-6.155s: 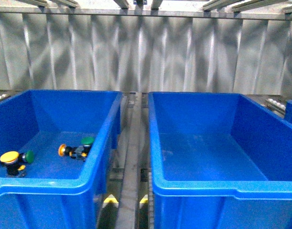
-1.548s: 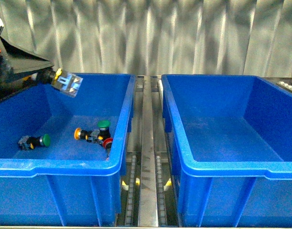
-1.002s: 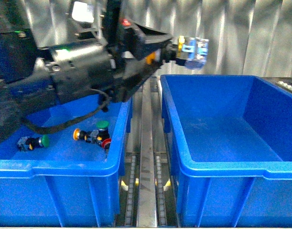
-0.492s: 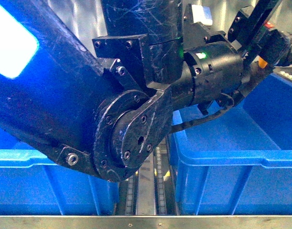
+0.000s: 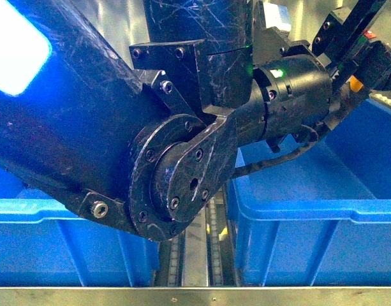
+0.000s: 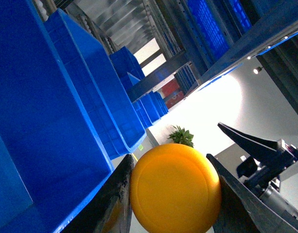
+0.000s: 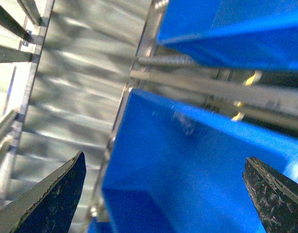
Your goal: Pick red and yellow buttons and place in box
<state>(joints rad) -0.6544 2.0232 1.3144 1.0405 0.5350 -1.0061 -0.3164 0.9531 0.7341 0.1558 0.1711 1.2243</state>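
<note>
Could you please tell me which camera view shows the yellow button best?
The left wrist view: the yellow button sits large in the left gripper. In the front view an arm hides it; the right wrist view shows only blue bins.

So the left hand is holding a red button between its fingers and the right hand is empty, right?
Not quite. The button in the left hand is yellow, not red; the left wrist view shows it. The right hand is empty, with its fingers apart.
</note>
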